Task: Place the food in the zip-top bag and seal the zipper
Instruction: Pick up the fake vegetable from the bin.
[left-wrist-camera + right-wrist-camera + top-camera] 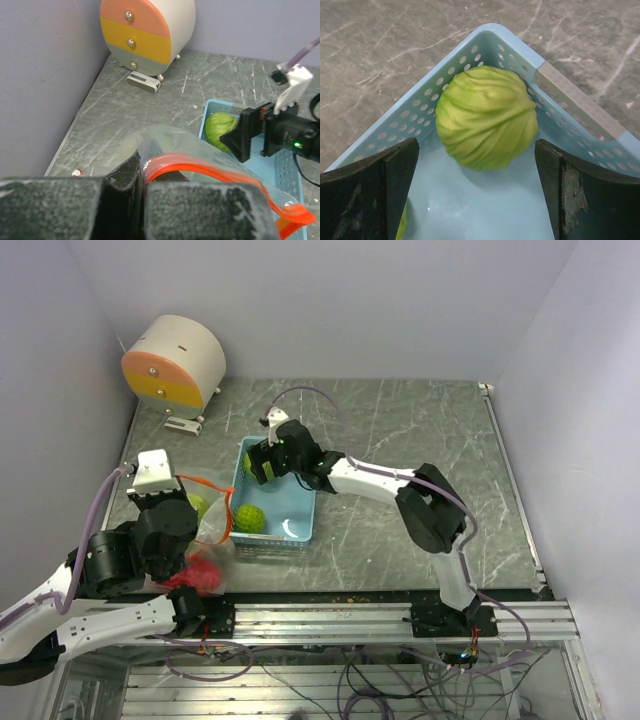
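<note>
Both arms share one build: white shells linked by bulky black joint housings. The left arm [110, 615] carries a white camera block [153, 470] at its wrist, and a pale lilac left cable [100, 505] runs along it. The right arm [375, 480] has a matching right cable [310, 392] ending in a white plug [295, 82]. A small green light [298, 145] glows on its black wrist housing. The left tool [141, 187] has thick black fingers [50, 210] speckled with white scuffs. The right tool [477, 195] has flat black fingers [365, 195] with worn, pale-scratched faces. The bases [450, 620] are black.
</note>
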`<state>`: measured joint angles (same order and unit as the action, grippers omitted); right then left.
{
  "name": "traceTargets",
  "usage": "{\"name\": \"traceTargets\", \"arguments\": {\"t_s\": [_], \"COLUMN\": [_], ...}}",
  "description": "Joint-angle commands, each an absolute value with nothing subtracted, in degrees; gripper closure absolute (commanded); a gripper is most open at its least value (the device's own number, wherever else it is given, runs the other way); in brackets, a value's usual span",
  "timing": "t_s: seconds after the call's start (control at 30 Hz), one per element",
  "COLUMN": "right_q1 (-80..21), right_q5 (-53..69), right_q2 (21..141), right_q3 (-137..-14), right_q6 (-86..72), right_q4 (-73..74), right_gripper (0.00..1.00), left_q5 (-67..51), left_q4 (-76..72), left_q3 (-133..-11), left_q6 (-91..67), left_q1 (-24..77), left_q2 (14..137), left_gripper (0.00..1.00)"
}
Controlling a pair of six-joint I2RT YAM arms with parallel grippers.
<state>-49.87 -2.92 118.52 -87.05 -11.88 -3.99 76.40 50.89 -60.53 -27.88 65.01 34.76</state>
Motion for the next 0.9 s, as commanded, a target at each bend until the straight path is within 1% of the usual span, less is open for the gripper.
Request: {"name": "traceTargets", "arguments": {"t_s": [0.0,0.27,0.33,0.37,0.4,0.43,0.5,0.53,0.57,0.63,0.87], "right_q1": [-49.7,-49.7,-49.7,-49.7,-49.6,-49.6,-49.6,-49.6,-49.6,-49.6,-49.7], "right_q5": [-3.4,-6.4,-6.9,-7.1,-7.4,-7.7,-8.8,-9.2,-9.3,-8.5,-0.1], "right_q2": [123.9,130.6,131.1,131.3,131.3,131.2,130.2,129.4,128.3,125.0,105.6], "right_q3": [-91.4,-94.4,-94.0,-93.8,-93.6,-93.3,-91.9,-90.9,-89.8,-86.7,-72.0], "right_q6": [-10.8,-10.5,-10.7,-10.8,-10.8,-10.8,-11.1,-11.3,-11.4,-11.6,-12.6], "right_q4": [-7.1,-9.6,-10.4,-10.6,-10.6,-10.6,-11.2,-11.8,-12.4,-14.0,-18.6], "right_gripper": [0.00,0.00,0.04,0.09,0.16,0.26,0.55,0.66,0.71,0.74,0.75], "left_q5": [75.6,74.2,74.1,74.1,74.1,74.0,73.8,73.7,73.6,73.8,73.7], "left_q4": [49.9,49.1,49.3,49.3,49.4,49.4,49.2,49.0,48.9,49.0,51.8], "left_q3": [-60.2,-60.0,-60.1,-60.1,-60.2,-60.2,-60.2,-60.1,-60.1,-60.1,-60.9], "left_q6": [-27.1,-26.4,-26.5,-26.4,-26.5,-26.5,-26.3,-26.2,-26.1,-26.2,-28.4], "left_q1": [65.0,65.0,65.0,65.0,65.0,65.0,65.0,65.0,65.0,65.0,65.0], "left_q2": [34.4,35.1,35.1,35.0,34.9,34.7,34.6,34.5,34.5,34.5,35.6], "left_gripper": [0.93,0.93,0.93,0.93,0.93,0.93,0.93,0.93,0.93,0.93,0.93]}}
